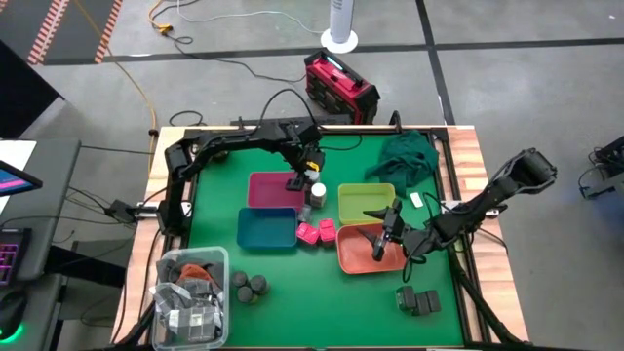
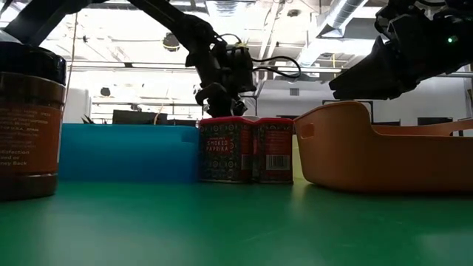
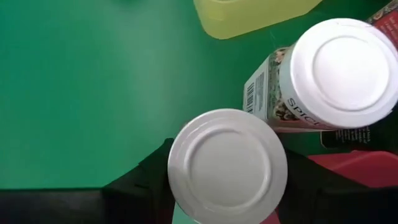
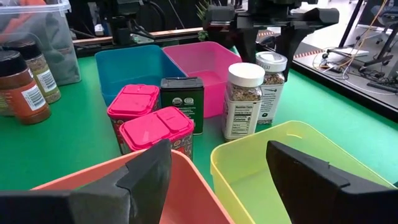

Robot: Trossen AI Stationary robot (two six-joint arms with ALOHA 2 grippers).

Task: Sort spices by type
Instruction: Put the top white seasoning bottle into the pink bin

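A round white-capped jar (image 3: 227, 167), label visible beneath its lid, sits pinched by the left end effector (image 3: 227, 186) closed on it.

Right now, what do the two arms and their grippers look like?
Both are black, slim, jointed arms with black cables running along them. The left gripper carries a boxy black wrist block with a small yellow marking. The right gripper has two broad, flat, matte black fingers.

Overhead looking down, table-level looking across, wrist cameras close, all sharing spice jars (image 4: 244, 99).
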